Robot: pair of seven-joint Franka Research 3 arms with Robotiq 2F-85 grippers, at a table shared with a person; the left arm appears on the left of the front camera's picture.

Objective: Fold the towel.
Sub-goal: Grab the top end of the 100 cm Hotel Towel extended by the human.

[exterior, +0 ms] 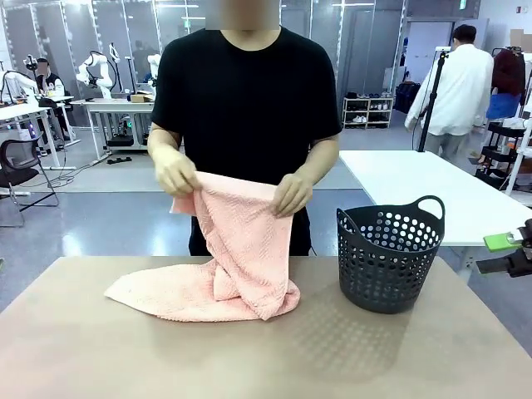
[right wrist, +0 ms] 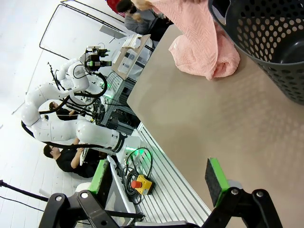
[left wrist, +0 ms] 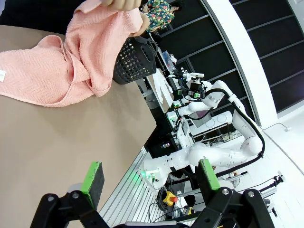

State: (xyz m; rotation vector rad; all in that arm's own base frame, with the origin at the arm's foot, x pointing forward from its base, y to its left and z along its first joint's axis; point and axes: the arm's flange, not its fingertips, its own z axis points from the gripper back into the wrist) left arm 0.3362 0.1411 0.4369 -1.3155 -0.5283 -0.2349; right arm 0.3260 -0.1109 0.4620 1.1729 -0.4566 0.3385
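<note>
Early fold, towel [exterior: 241, 241] edge lifted by person [exterior: 245, 108]; next prob. needs laying over; L gripper [left wrist: 151, 171], R gripper [right wrist: 159, 171] agape

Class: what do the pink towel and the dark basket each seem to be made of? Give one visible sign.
Towel: soft woven cloth, probably cotton, matte; it drapes in folds and shows a herringbone texture. Basket: likely moulded plastic, dark, smooth; stiff walls with even round holes and moulded-in handles.
</note>
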